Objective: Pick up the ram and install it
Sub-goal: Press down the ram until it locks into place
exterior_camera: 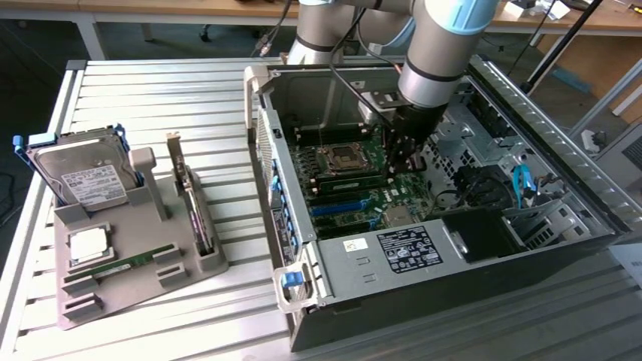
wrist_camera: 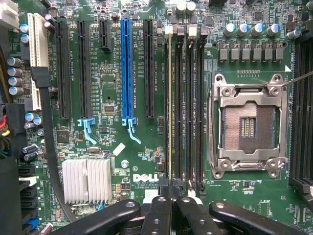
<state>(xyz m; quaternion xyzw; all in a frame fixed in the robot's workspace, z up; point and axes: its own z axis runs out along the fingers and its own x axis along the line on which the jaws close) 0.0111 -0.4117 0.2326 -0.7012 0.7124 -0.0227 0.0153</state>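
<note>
The ram (exterior_camera: pixel 122 264) is in a memory slot on the board, under the gripper (exterior_camera: pixel 407 167). The gripper is hovering over the memory slots (wrist_camera: pixel 188 103), fingers pressed together, apparently holding nothing.

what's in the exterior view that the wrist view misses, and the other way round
Only the exterior view: the grey holder beside the computer case, carrying a hard drive, a processor chip and a ram.
Only the wrist view: the small lettering under the Dell logo printed on the board.
Both: the empty processor socket, the memory slots and the tool over them.
</note>
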